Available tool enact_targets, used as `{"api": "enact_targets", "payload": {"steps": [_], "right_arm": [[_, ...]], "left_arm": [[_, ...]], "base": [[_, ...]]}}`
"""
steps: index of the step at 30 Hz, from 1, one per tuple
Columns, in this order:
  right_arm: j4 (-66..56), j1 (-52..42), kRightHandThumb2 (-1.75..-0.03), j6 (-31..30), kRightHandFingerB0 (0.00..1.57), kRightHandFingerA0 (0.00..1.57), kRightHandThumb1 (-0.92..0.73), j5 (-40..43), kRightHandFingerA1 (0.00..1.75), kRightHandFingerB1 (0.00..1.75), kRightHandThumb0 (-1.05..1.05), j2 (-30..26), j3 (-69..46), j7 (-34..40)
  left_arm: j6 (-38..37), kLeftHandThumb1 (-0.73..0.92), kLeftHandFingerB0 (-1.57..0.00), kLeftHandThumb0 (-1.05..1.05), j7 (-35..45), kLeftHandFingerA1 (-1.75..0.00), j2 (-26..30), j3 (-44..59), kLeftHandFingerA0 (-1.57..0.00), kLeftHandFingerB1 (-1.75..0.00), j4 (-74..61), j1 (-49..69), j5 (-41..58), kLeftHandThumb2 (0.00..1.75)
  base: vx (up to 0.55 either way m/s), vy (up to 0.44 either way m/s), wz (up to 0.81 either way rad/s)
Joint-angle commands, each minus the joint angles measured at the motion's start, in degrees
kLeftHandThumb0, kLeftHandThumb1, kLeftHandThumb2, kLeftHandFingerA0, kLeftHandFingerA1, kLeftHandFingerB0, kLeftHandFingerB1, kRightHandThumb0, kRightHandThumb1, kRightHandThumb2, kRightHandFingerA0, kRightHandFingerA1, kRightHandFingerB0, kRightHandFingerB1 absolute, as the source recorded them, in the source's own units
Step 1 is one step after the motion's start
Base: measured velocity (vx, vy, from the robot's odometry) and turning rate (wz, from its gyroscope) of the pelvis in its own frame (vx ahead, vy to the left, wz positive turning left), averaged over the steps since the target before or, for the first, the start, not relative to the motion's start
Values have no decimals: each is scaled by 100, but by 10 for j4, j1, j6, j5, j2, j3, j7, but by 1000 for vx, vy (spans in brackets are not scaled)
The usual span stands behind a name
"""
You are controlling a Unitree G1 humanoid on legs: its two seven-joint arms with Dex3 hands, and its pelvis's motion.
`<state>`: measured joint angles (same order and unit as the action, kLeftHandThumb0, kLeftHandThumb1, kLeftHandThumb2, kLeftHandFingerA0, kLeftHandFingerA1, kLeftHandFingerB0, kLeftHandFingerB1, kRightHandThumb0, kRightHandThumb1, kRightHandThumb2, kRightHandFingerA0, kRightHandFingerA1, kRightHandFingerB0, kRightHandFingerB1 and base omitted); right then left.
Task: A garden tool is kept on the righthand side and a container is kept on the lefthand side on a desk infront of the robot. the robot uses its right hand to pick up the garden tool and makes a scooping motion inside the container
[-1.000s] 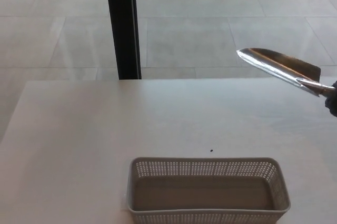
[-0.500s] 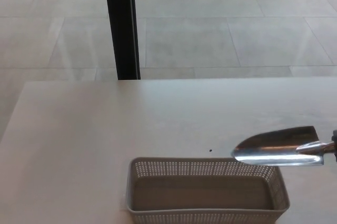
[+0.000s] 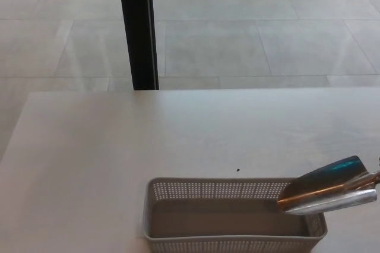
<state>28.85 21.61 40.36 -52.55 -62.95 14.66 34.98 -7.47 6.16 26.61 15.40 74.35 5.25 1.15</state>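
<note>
A shiny metal trowel [image 3: 328, 190] comes in from the right edge, its blade tilted with the tip down and to the left. The tip reaches over the right end of a grey perforated basket [image 3: 225, 244], just inside its rim. This basket stands at the table's near edge, right of centre, and nothing shows inside it. The trowel's handle runs out of the picture on the right, so whatever holds it is hidden. Neither hand shows.
The white table [image 3: 119, 146] stretches wide to the left and behind the basket. A small dark speck [image 3: 238, 170] lies just beyond the basket. A black post [image 3: 138, 27] stands on the tiled floor behind the table's far edge.
The trowel has come down from high above the table's far right to the basket's right end. Its tip now dips inside the rim.
</note>
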Motion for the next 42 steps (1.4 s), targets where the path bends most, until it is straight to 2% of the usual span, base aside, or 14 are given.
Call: {"api": "enact_targets", "payload": {"steps": [1, 3, 7, 11, 12, 13, 14, 19, 21, 26, 30, 35, 36, 42], "right_arm": [[16, 32, -57, 9, 100, 92, -53, -92, 158, 82, -31, -34, 21, 91], [5, 40, -69, 23, 90, 88, -46, -86, 155, 104, -27, -46, 21, 72], [-3, 53, -72, 22, 86, 88, -45, -98, 163, 115, -25, -54, 27, 83], [-37, 79, -63, 33, 90, 93, -57, -113, 159, 113, -31, -51, 34, 79], [-41, 82, -89, 40, 95, 118, -39, -110, 129, 106, -30, -47, 35, 77], [-51, 82, -64, 42, 90, 94, -53, -101, 154, 113, -29, -40, 35, 57], [-69, 77, -64, 42, 94, 95, -54, -89, 149, 96, -32, -33, 35, 25], [-132, 39, -61, 14, 101, 86, -55, -97, 156, 67, -36, -16, 47, -45], [-135, 27, -59, 3, 101, 87, -65, -101, 156, 81, -37, 0, 56, -64], [-164, 6, -60, -49, 97, 83, -68, -143, 156, 75, -41, 20, 81, -117], [-165, -19, -59, -86, 95, 97, -63, -114, 161, 69, -39, 66, 94, -168], [-162, -32, -69, -125, 91, 93, -74, -121, 159, 68, -38, 97, 110, -216], [-148, -34, -73, -124, 94, 93, -71, -111, 159, 78, -37, 108, 112, -205], [-186, -50, -69, -185, 83, 87, -76, -77, 165, 82, -32, 148, 119, -335]], "left_arm": [[2, 63, -60, -51, 3, -66, 16, 5, -65, -44, 6, -8, 5, 59], [4, 62, -57, -55, 2, -66, 20, 2, -51, -44, -5, -6, 3, 59], [-2, 61, -61, -53, 8, -71, 20, 3, -60, -46, -6, -6, 5, 58], [-1, 63, -58, -56, -1, -64, 18, -5, -59, -42, -6, -5, -3, 59], [-6, 65, -56, -54, 7, -64, 18, -4, -56, -43, -6, -4, -1, 59], [-5, 63, -59, -54, 8, -63, 19, -3, -59, -43, -5, -4, 1, 59], [-2, 63, -58, -53, 5, -62, 17, -1, -57, -43, -4, -6, 3, 59], [0, 63, -59, -53, 5, -69, 12, 4, -62, -44, 0, -7, 8, 59], [-1, 63, -61, -54, 5, -69, 12, 1, -64, -44, -2, -8, 6, 59], [-2, 62, -63, -53, 6, -70, 11, 6, -65, -46, -1, -9, 10, 59], [-3, 62, -62, -52, 14, -69, 6, 9, -68, -46, -1, -5, 15, 59], [-3, 62, -61, -50, 6, -63, 2, 7, -64, -44, 5, -5, 10, 58], [-3, 63, -60, -52, -2, -65, 3, 2, -64, -44, 6, -5, 3, 58], [-2, 62, -59, -52, -1, -71, 2, -2, -70, -42, 9, -9, -1, 59]], "base": [[0, 0, 0], [0, 0, 0], [0, 0, 0], [0, 0, 0], [0, 0, 0], [0, 0, 0], [0, 0, 0], [0, 0, 0], [0, 0, 0], [0, 0, 0], [0, 0, 0], [0, 0, 0], [0, 0, 0], [0, 0, 0]]}}
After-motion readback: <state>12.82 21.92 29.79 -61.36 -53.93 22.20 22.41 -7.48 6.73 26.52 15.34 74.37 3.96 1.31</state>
